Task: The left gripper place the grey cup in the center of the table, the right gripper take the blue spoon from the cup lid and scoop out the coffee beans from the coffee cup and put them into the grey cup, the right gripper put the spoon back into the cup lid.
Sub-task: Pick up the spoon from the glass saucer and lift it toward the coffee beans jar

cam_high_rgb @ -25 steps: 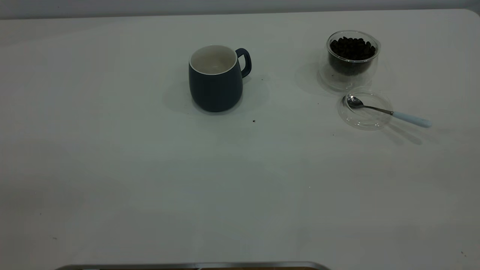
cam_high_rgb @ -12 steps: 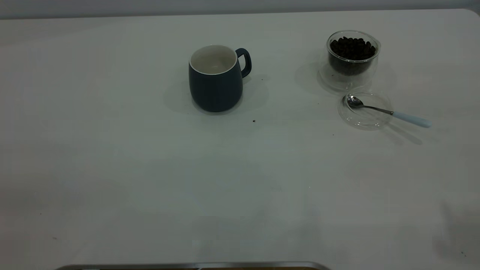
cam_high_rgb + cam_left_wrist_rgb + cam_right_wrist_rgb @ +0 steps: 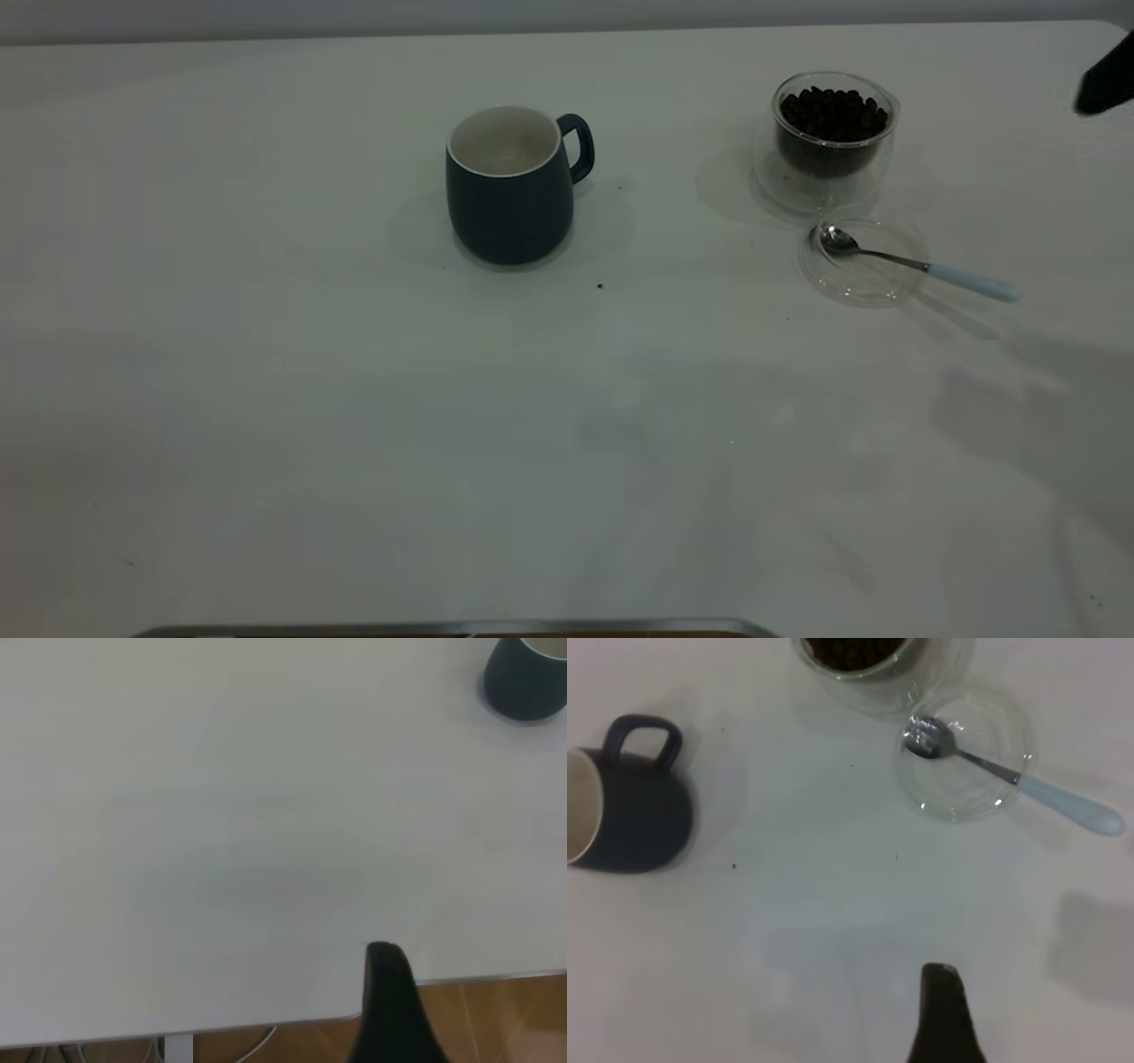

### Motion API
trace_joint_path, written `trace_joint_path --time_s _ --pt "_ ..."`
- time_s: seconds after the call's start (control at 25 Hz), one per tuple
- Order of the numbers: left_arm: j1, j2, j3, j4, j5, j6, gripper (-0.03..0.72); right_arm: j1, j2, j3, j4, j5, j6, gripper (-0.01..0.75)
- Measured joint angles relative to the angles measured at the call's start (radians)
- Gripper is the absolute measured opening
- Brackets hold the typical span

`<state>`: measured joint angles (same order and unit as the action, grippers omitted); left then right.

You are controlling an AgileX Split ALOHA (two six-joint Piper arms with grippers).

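Grey cup [image 3: 509, 186] upright, mid-table; right hand [image 3: 1107, 78] at exterior edge (grip state unclear); left hand unseen there.

The grey cup [image 3: 509, 186] stands upright on the tabletop [image 3: 266, 399], its handle turned toward the coffee cup [image 3: 831, 140]. That glass cup (full of dark beans) sits well to the grey cup's right. Just beside it lies the clear cup lid [image 3: 861, 262], with the blue spoon [image 3: 917, 263] resting across it, bowl inside, handle overhanging away from the grey cup.
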<state>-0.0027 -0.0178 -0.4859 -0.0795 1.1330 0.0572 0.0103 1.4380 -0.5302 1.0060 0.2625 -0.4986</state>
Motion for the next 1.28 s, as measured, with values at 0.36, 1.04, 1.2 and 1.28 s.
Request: trace_joint_path --time_s 0.36,1.04,1.2,1.28 --pt "0.000 0.000 0.000 0.000 0.001 0.000 0.548 -0.201 0.228 -0.028 0.529 0.123 -0.535 0.575" --pt "0.000 0.000 0.000 0.000 0.002 0.000 0.548 -0.307 0.701 -0.098 0.786 0.385 -0.888 0.575" --pt "0.000 0.000 0.000 0.000 0.002 0.000 0.548 -0.309 0.753 -0.141 0.786 0.389 -0.889 0.575" --pt "0.000 0.000 0.000 0.000 0.002 0.000 0.548 -0.311 0.774 -0.165 0.787 0.393 -0.889 0.575"
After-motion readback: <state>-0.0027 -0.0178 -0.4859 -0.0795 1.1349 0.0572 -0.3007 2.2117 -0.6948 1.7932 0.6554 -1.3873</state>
